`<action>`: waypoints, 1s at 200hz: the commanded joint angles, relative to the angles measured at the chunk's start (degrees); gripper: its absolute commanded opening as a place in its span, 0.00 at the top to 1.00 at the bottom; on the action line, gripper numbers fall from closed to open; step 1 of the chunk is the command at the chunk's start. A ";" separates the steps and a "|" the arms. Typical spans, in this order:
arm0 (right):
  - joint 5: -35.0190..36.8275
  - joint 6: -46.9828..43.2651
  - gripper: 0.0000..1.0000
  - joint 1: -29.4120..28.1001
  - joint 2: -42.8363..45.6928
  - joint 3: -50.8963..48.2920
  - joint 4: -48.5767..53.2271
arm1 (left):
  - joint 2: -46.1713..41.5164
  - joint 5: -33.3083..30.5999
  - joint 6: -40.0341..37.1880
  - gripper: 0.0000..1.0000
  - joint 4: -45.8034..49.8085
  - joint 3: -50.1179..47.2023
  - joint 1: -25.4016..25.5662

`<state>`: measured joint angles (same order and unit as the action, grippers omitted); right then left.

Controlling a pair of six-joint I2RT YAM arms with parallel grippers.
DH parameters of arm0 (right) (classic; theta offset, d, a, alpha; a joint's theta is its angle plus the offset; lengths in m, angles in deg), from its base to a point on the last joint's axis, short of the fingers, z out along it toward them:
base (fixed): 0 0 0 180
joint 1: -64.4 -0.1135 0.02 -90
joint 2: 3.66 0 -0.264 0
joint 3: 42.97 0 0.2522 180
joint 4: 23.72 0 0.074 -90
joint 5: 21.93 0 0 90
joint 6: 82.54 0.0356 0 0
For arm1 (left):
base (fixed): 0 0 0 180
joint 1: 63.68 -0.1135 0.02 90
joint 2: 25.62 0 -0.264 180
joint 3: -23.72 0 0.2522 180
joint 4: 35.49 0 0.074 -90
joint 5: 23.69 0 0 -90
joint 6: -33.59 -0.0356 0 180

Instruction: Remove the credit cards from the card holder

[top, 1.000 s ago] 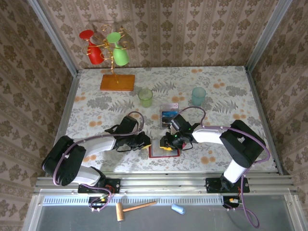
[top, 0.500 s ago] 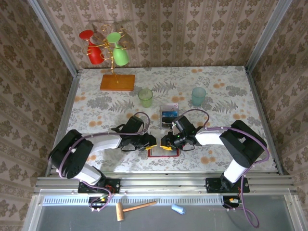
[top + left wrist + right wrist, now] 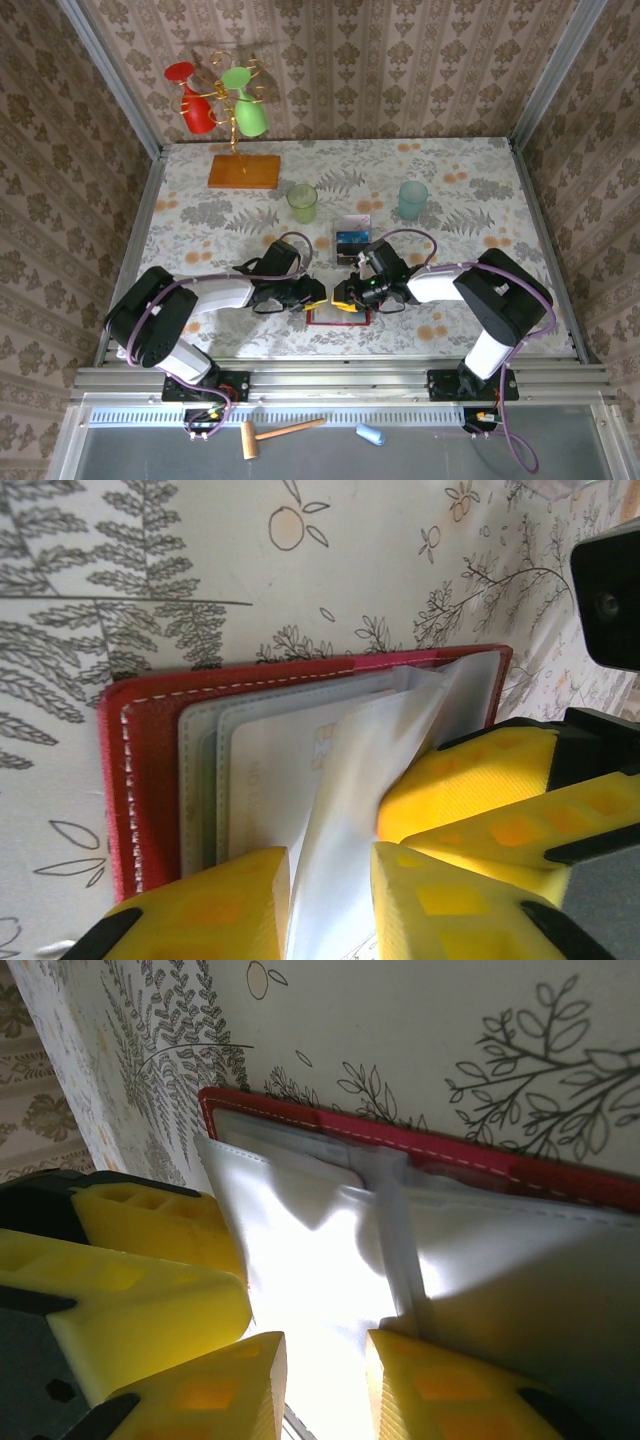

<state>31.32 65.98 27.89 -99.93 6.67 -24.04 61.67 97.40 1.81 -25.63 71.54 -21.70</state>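
Note:
The red card holder (image 3: 340, 320) lies open near the table's front edge, and both grippers meet over it. My left gripper (image 3: 318, 295) and right gripper (image 3: 342, 296) stand tip to tip. In the left wrist view the card holder (image 3: 115, 780) shows grey pockets with a white card (image 3: 280, 780) inside. Its pale inner sleeve (image 3: 400, 720) curls up and fills the narrow gap of my left gripper (image 3: 330, 885). The same sleeve (image 3: 300, 1250) rises from the card holder (image 3: 480, 1155) into my right gripper (image 3: 325, 1365). A clear case with a blue card and a dark one lies behind the grippers.
A green cup (image 3: 302, 203) and a teal cup (image 3: 412, 200) stand mid-table behind the cards. A wire stand with red and green glasses (image 3: 225, 100) sits on an orange wooden base (image 3: 244, 171) at the back left. A small hammer (image 3: 280, 433) lies below the front rail.
My left gripper has shifted slightly right and sits against the right gripper over the card holder. The right gripper has barely moved.

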 commanded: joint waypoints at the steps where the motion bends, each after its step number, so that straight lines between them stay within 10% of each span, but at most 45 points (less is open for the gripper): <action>1: 1.61 0.78 0.73 0.32 -1.75 -1.77 2.17 | -0.75 0.87 0.72 0.73 -0.80 -0.05 0.24; 200: 11.00 -7.26 0.69 11.15 30.59 -0.14 32.52 | 1.56 3.05 1.07 0.68 0.64 8.98 3.50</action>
<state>41.00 59.93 38.31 -71.08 7.70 5.16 61.06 99.30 2.70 -24.82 78.95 -19.12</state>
